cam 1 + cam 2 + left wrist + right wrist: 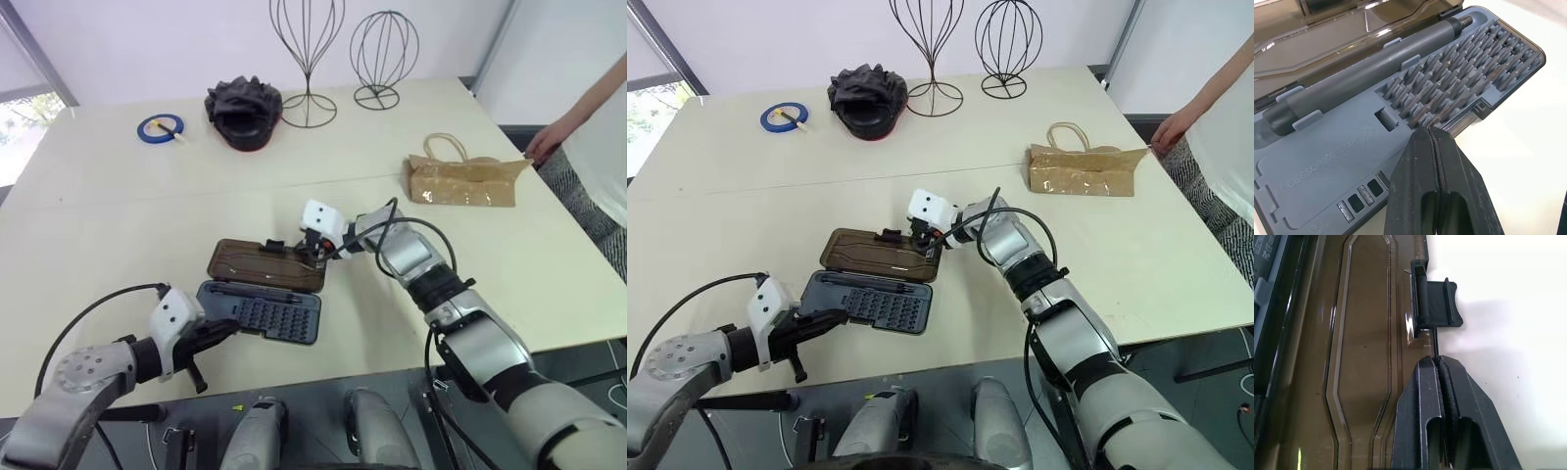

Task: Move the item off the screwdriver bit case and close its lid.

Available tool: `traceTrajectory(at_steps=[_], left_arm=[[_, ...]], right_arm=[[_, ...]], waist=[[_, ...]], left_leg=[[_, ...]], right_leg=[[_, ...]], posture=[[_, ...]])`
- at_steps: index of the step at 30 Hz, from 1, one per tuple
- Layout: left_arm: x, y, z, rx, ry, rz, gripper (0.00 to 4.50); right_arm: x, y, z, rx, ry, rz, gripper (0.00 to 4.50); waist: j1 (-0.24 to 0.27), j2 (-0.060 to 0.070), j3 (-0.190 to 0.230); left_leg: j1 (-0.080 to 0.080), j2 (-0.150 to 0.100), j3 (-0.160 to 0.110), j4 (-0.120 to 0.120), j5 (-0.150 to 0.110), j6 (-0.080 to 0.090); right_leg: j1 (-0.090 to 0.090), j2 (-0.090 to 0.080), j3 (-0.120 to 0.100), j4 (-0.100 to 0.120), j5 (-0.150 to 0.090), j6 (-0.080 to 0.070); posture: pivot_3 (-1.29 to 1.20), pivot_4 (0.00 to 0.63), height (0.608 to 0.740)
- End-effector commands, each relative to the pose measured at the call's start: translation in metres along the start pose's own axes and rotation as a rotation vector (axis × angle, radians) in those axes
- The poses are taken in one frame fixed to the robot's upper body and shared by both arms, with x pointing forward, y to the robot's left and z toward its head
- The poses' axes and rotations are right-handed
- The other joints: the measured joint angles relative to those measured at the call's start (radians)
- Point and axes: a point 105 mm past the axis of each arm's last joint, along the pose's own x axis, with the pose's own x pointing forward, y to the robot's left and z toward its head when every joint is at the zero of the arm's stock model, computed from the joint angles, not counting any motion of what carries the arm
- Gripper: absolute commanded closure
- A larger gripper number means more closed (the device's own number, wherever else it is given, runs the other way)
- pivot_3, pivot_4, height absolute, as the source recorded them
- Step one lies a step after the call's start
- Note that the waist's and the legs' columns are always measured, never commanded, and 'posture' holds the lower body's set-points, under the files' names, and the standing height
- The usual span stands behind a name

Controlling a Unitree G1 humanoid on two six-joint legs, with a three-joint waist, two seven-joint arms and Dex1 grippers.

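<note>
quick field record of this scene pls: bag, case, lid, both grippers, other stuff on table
paper bag: on the table's far right, off the case, near a person's hand
case: open, bits showing
lid: lying flat open behind the case
right gripper: shut on the lid's far edge beside the latch tab
left gripper: shut, at the case's front edge
others: tape roll, black crinkled cap, two wire stands

Glossy translucent brown plastic lid point(266, 262), matt blue-grey plastic case point(263, 312), crumpled brown paper bag point(460, 181), smooth pale table point(118, 211).
</note>
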Motion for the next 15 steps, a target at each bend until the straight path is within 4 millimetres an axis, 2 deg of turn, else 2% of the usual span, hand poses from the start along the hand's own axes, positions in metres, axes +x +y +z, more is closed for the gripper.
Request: traceTrajectory(at_steps=[1, 8, 11, 15], left_arm=[[-0.002, -0.004, 0.006, 0.004, -0.005, -0.002, 4.5], [-0.002, 0.009, 0.033, -0.007, -0.092, 0.035, 4.5], [-0.004, 0.026, 0.064, 0.002, -0.189, 0.067, 4.5], [-0.018, 0.054, 0.113, -0.037, -0.383, 0.134, 4.5]], right_arm=[[0.002, 0.003, 0.01, -0.088, -0.026, -0.01, 4.46], [-0.008, -0.003, 0.024, -0.302, -0.081, -0.088, 4.46], [-0.018, 0.0, 0.032, -0.42, -0.123, -0.101, 4.46], [-0.027, 0.003, 0.034, -0.52, -0.129, -0.13, 4.46]], waist=[[0.0, 0.0, 0.0], [0.002, 0.0, 0.0], [0.005, -0.001, 0.001], [0.005, -0.001, 0.001]], left_leg=[[0.0, 0.0, 0.0, 0.0, 0.0, 0.0], [0.0, 0.0, 0.0, 0.0, 0.0, 0.0], [-0.001, 0.0, 0.0, 0.001, 0.0, 0.0], [-0.002, -0.001, -0.001, 0.001, 0.0, 0.0]], right_leg=[[0.0, 0.0, 0.0, 0.0, 0.0, 0.0], [0.0, 0.0, 0.0, 0.0, 0.0, 0.0], [0.0, 0.0, 0.0, 0.0, 0.0, 0.0], [0.0, -0.001, -0.001, 0.0, 0.0, 0.0]], posture=[[0.0, 0.15, 0.74], [0.0, 0.15, 0.74], [0.0, 0.15, 0.74], [0.0, 0.15, 0.74]])
